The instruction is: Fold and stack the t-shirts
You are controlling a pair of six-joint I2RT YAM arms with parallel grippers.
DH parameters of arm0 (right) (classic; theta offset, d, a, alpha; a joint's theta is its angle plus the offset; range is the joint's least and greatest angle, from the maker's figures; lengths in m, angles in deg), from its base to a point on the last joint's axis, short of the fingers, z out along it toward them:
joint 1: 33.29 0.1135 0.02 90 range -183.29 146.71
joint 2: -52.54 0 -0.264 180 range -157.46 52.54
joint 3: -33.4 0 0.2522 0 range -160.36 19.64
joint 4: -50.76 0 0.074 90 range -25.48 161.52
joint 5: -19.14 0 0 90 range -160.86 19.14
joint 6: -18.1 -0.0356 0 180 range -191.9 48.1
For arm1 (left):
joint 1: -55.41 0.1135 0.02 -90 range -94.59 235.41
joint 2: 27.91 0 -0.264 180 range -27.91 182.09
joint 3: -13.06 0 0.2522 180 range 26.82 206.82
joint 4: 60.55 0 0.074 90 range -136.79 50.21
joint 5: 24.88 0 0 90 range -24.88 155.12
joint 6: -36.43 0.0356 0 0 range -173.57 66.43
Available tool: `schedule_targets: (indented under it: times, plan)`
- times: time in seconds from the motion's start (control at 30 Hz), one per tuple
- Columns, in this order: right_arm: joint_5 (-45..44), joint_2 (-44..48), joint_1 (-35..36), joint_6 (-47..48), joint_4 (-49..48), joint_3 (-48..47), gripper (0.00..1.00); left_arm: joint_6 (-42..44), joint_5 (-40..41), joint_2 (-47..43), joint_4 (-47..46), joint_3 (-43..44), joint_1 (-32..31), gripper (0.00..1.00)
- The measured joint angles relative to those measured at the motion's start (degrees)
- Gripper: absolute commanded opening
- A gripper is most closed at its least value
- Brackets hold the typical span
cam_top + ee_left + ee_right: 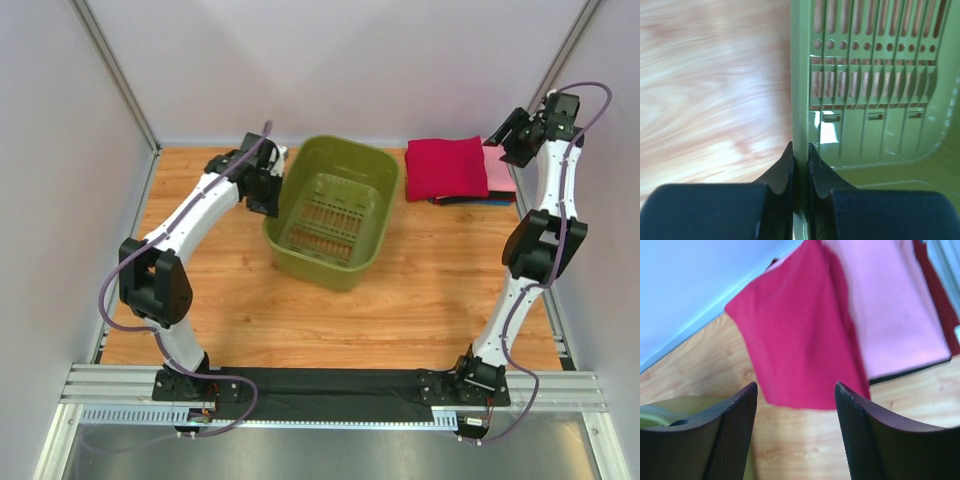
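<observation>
Basket first: olive-green plastic, sitting toward the far middle of the wooden table. Its slotted floor shows right across, with wood grain visible through the slits. The left gripper is clamped on the basket's left wall, one black finger outside and one inside, the green plastic pinched between them.

Over to the far right corner, where the t-shirts lie stacked, close beside the basket. The crimson tee is folded on top. The pink tee sits under it, showing along the right side. A dark edge of cloth peeks out at the stack's near side. The right gripper hangs above the stack, its fingers spread wide, gripping no cloth.
</observation>
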State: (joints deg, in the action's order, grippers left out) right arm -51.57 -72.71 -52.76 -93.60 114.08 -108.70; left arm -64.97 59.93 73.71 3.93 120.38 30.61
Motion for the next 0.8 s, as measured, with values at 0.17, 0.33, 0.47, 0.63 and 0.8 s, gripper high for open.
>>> schedule_targets:
  times: [0.17,0.33,0.47,0.63,0.8]
  plan:
    - [2.08,-8.87,-1.77,1.64,-0.07,-8.02,0.64,-1.73,6.43,-3.65,1.6,-1.14,6.21,0.02]
    - [4.24,-13.7,-2.4,1.66,-2.67,-8.11,0.64,-3.43,10.67,-4.11,2.91,-1.55,7.91,0.09]
    - [5.07,-16.74,-2.47,1.62,-6.23,-8.11,0.63,-5.14,9.68,-3.63,4.02,-1.57,11.1,0.16]
    - [6.91,-19.15,-2.43,1.66,-10.16,-8.11,0.62,-7.87,8.44,-0.96,4.13,-0.9,15.39,0.31]
    - [9.2,-20.06,-2.34,2.12,-12.31,-7.69,0.56,-9.31,7.87,0.44,4.26,0.59,15.82,0.35]
